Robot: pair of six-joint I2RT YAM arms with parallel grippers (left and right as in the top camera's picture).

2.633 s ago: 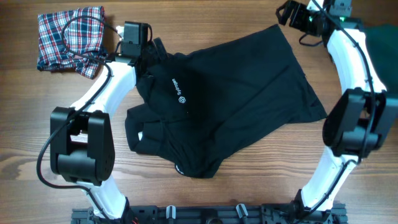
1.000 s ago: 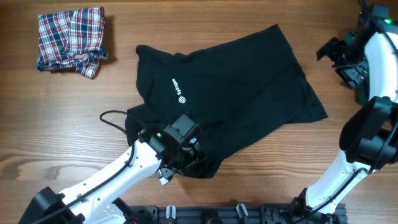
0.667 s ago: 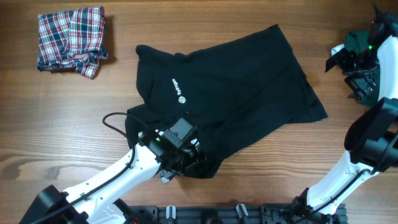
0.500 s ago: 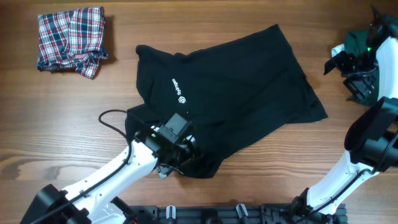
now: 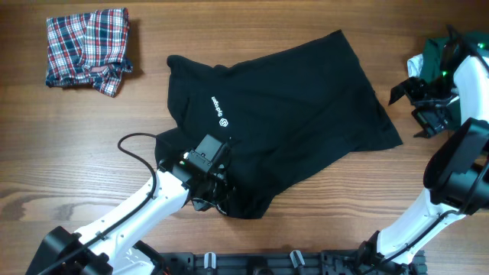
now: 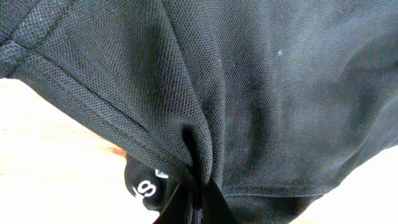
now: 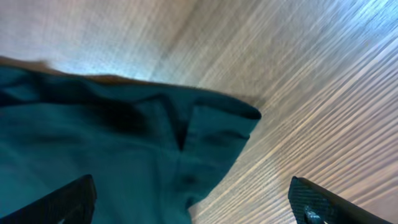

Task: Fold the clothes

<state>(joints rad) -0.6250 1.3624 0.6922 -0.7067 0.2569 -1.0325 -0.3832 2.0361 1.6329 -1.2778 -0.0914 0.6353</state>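
Caution: your left gripper (image 6: 194, 202) is clamped on a narrow raised fold of the large black collared knit shirt (image 5: 283, 114), in the bunched part near you. The bite looks shallow, so a quick pull may let the fold slip free. The bunched cloth may also put more than one layer in the pinch. If so, a lift would likely drag the heap instead of one edge, and the fold would come out crooked.

The shirt lies spread across the middle of the wooden table (image 5: 76, 153). The pinched fold rises straight up from between the closed jaws.

Your right gripper (image 5: 420, 105) stands wide apart and empty over the bare table beside the shirt's right corner. The red-blue-white plaid garment (image 5: 86, 47) lies far left, well apart.
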